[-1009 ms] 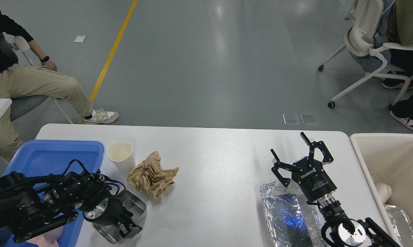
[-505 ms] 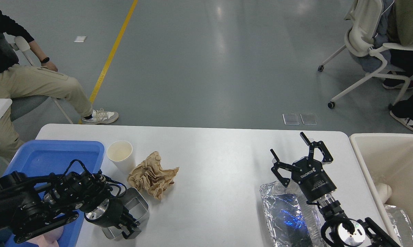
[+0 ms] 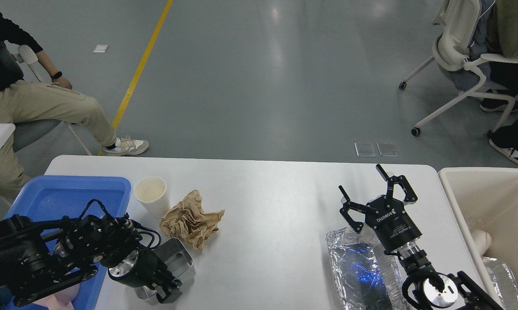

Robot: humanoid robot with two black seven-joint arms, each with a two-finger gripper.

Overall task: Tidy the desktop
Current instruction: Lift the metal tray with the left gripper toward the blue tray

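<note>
The metal tin (image 3: 179, 258) slid right on the desktop (image 3: 276, 206) in the closed left tool (image 3: 166, 288); right tool (image 3: 371, 193) gapes empty.

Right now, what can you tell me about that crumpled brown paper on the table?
The brown paper is a crushed, wrinkled wad, looking like kraft paper or a bag, lying loose on the white table. It sits just right of the paper cup, close against its base, and just beyond the metal tin. Neither pincer touches it.

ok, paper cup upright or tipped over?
Upright. The paper cup stands on the desktop, open mouth up, beside the crumpled brown paper.
</note>
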